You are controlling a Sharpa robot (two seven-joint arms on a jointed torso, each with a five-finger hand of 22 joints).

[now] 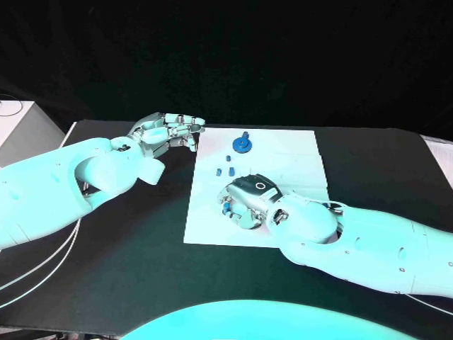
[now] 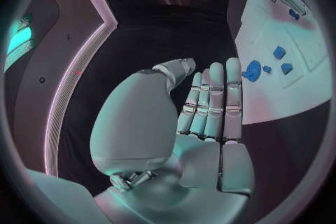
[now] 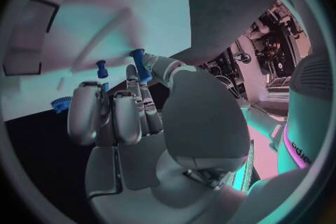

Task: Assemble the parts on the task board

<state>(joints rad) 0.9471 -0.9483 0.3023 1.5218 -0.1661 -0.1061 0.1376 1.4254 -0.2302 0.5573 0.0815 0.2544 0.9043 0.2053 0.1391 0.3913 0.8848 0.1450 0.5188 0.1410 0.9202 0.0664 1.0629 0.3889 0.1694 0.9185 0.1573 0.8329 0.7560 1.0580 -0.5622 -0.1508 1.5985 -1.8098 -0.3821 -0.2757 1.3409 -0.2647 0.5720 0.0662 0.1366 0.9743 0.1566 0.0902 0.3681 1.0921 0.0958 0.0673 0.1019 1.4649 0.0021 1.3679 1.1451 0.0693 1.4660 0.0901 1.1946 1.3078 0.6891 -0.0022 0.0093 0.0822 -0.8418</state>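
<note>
- One task board [image 1: 288, 152]; one round blue part [image 1: 243, 145], three small parts [image 1: 224, 170] beside it
- Left hand [image 1: 168, 132] at board's edge, fingers pressed together, holding nothing
- Right hand [image 1: 249, 200] over board, pinching blue peg [image 3: 140, 65]

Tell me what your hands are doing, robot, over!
Left hand open beside the task board. Right hand low over it, pinching a blue peg. Blue gear and small parts lie beyond, nothing blocking.

White task board [image 1: 288, 152] on a black table [image 1: 124, 255]; blue parts [image 1: 244, 144] (small ones); silver robot hand [image 1: 170, 130].
</note>
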